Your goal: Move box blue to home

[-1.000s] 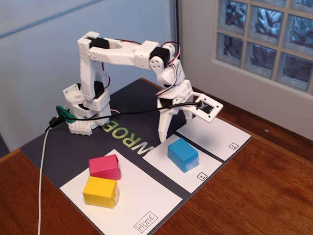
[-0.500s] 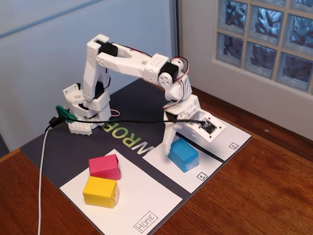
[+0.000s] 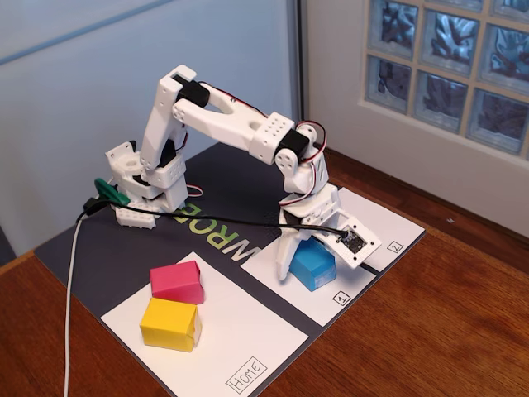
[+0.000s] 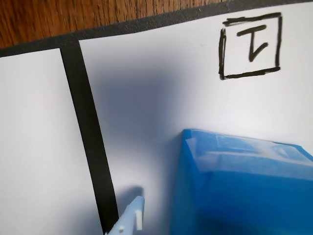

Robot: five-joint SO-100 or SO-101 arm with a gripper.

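Observation:
The blue box (image 3: 314, 263) stands on the small white sheet marked "1" (image 3: 351, 285), right of the mat's middle in the fixed view. My gripper (image 3: 311, 261) is lowered over it with the jaws open, one on each side. In the wrist view the blue box (image 4: 244, 191) fills the lower right and one pale fingertip (image 4: 133, 216) stands left of it with a clear gap; the other finger is out of frame. Home (image 3: 248, 331) is the large white sheet at the front left, with its boxed label (image 3: 246, 374) at the near corner.
A pink block (image 3: 177, 281) and a yellow block (image 3: 169, 323) sit touching on Home's left part. The sheet marked "2" (image 3: 380, 217) lies beyond sheet 1. The dark mat (image 3: 91, 256) rests on a wooden table (image 3: 446, 331). A white cable (image 3: 70, 289) trails off the left.

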